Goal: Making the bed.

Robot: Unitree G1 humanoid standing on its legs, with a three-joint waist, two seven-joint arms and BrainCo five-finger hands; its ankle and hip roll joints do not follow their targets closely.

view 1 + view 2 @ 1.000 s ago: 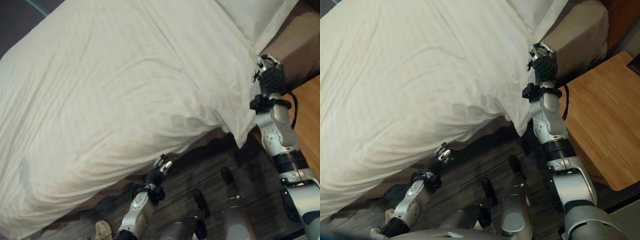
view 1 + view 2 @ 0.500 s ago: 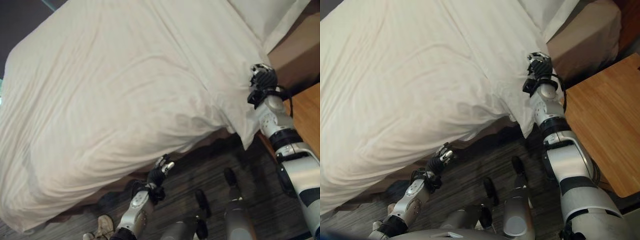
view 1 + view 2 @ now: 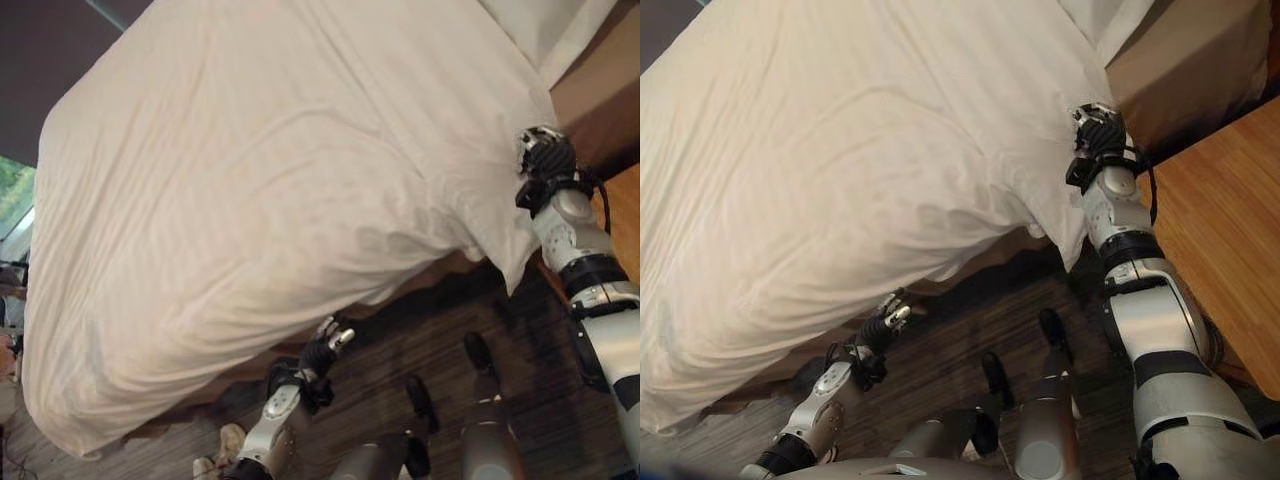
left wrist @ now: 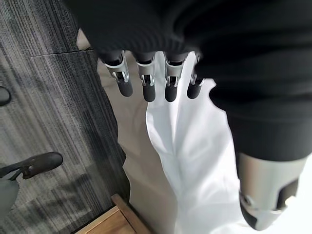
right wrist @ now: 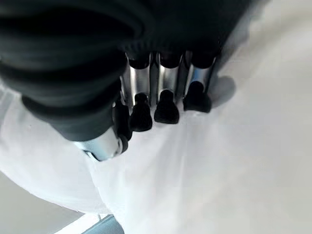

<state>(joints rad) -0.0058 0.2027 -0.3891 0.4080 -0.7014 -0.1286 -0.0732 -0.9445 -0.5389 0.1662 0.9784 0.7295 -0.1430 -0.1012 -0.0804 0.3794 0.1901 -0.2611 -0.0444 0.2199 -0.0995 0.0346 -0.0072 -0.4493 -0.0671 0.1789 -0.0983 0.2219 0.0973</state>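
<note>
A white duvet (image 3: 260,200) covers the bed, and its near edge hangs over the side. One corner (image 3: 515,265) droops lower, close to the head of the bed. My right hand (image 3: 545,158) sits on the duvet's edge just above that corner. In the right wrist view its fingers (image 5: 165,105) and thumb are curled onto the white cloth, and a fold runs away from them. My left hand (image 3: 322,350) hangs below the bed's edge over the carpet. Its fingers (image 4: 146,83) are straight and hold nothing, with the hanging cloth (image 4: 190,161) beyond them.
A white pillow (image 3: 545,25) lies at the head of the bed. The bed's brown, cloth-covered side (image 3: 1185,70) and a wooden nightstand (image 3: 1220,230) stand to the right. Dark striped carpet (image 3: 970,330) runs along the bedside, where a person's light shoe (image 3: 225,445) shows.
The whole view has shifted as the camera moved. My right hand has moved down at the duvet's edge. My left hand hangs as before.
</note>
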